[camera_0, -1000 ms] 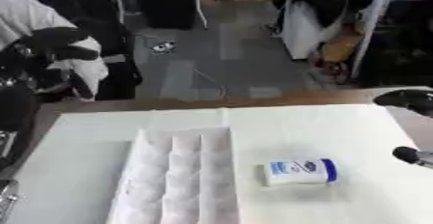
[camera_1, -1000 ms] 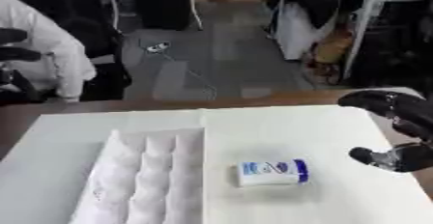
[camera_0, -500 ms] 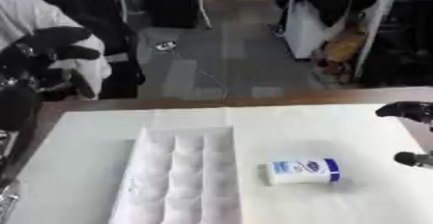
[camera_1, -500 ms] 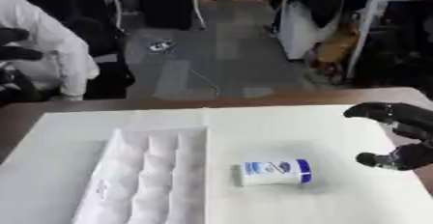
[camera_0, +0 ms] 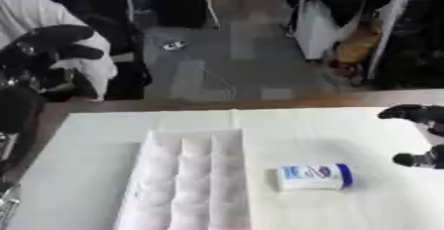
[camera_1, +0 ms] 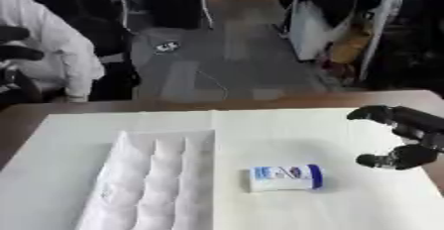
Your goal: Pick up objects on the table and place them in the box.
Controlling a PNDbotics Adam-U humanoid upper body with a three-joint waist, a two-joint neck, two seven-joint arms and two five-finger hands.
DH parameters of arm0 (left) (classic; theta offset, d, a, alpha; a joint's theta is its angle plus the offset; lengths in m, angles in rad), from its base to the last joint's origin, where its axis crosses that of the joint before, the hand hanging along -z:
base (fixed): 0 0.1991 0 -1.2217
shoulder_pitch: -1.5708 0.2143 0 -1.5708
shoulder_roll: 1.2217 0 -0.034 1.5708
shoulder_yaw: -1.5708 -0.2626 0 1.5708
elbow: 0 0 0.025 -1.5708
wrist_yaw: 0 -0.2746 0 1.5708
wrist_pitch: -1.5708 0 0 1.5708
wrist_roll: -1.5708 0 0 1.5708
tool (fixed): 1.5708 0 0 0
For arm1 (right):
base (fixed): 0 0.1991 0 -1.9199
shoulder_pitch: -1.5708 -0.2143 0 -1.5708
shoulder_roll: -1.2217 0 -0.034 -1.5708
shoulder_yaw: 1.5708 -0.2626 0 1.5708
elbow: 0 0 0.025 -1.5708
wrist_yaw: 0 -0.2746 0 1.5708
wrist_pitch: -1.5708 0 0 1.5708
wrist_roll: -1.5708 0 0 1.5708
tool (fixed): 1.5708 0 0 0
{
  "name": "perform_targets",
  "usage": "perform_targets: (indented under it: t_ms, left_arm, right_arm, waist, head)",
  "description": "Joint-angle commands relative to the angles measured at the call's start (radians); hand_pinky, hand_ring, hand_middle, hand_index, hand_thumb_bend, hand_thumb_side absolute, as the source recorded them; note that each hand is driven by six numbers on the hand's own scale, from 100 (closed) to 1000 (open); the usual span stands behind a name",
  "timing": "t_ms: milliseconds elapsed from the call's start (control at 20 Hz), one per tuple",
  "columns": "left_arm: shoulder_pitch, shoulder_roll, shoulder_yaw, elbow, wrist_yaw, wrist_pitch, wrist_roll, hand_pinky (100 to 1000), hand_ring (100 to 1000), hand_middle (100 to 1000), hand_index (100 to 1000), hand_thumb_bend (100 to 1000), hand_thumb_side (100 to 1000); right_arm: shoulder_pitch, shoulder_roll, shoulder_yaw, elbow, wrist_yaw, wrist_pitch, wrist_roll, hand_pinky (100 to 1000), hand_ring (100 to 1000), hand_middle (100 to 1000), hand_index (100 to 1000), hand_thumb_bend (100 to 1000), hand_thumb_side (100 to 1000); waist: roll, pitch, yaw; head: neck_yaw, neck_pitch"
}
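Note:
A small white pack with a blue label and blue end (camera_1: 285,177) lies on its side on the white table cover, just right of the box. The box (camera_0: 187,184) is a white tray with small compartments, left of centre. My right hand (camera_1: 408,137) hovers to the right of the pack, apart from it, thumb and fingers spread with nothing between them. My left hand (camera_0: 48,45) is raised at the far left, above the table's edge, its fingers spread and holding nothing.
The white cover (camera_0: 95,144) spans the brown table. Beyond the far edge are a grey floor, a seated person in white at the left, and chairs and a desk at the back right.
The right hand has come further into view and sits nearer the pack. The whole picture has also shifted a little, so the camera moved. The pack and box stay put.

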Motion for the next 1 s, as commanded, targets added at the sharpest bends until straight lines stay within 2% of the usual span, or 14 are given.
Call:
perform_targets:
  t_ms: [50, 500, 650, 1000]
  left_arm:
    - [-0.025, 0.003, 0.005, -0.017, 0.008, -0.002, 0.001, 426, 699, 800, 840, 542, 910]
    - [-0.052, -0.012, 0.002, -0.017, 0.008, 0.0, 0.001, 432, 702, 801, 841, 541, 909]
    - [-0.058, -0.017, 0.003, -0.017, 0.005, 0.002, 0.004, 432, 702, 801, 841, 541, 909]
    - [-0.061, -0.019, 0.001, -0.017, 0.005, 0.004, 0.004, 432, 702, 801, 841, 542, 909]
  right_arm:
    - [-0.033, -0.008, -0.004, 0.031, 0.001, -0.063, 0.076, 891, 887, 890, 958, 604, 771]
    - [-0.071, 0.026, -0.001, 0.096, 0.017, -0.065, 0.108, 897, 881, 897, 961, 613, 745]
    - [-0.074, 0.037, 0.004, 0.103, 0.021, -0.067, 0.118, 900, 881, 901, 963, 616, 734]
    - [-0.071, 0.064, 0.007, 0.1, 0.027, -0.05, 0.134, 903, 880, 900, 963, 607, 702]
  waist:
    - [-0.005, -0.009, 0.005]
    - [-0.012, -0.003, 0.027]
    - [-0.015, -0.002, 0.033]
    - [-0.016, -0.002, 0.036]
  head:
    - [0.008, -0.012]
    - [0.02, -0.014]
    - [0.025, -0.021]
    - [0.03, -0.016]
